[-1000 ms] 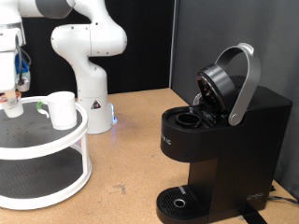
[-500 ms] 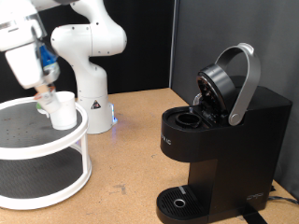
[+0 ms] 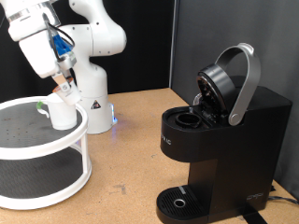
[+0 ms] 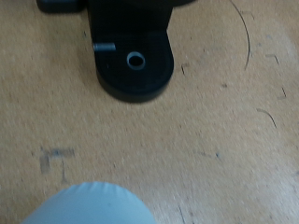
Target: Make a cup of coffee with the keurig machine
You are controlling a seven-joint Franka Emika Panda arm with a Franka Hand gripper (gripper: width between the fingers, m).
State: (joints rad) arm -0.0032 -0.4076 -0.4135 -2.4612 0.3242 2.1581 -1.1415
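The black keurig machine (image 3: 220, 140) stands at the exterior view's right with its silver-grey lid handle (image 3: 246, 82) raised and its pod chamber (image 3: 191, 119) open. Its round drip tray (image 3: 178, 202) also shows in the wrist view (image 4: 136, 63). The white cup (image 3: 61, 111) stands on the top tier of the white round stand (image 3: 28, 140). My gripper (image 3: 65, 87) hangs just above the cup, shut on a small white pod with an orange-red top (image 3: 67, 91). A blurred pale round thing (image 4: 89, 205), probably the pod, fills the wrist view's edge.
The robot's white base (image 3: 89, 56) stands behind the stand. The brown tabletop (image 3: 126, 159) lies between the stand and the machine. A dark backdrop stands behind the machine.
My gripper has risen from the stand's top tier and moved to the exterior view's right, over the cup, with the small pod in it. The cup and the machine have not moved.
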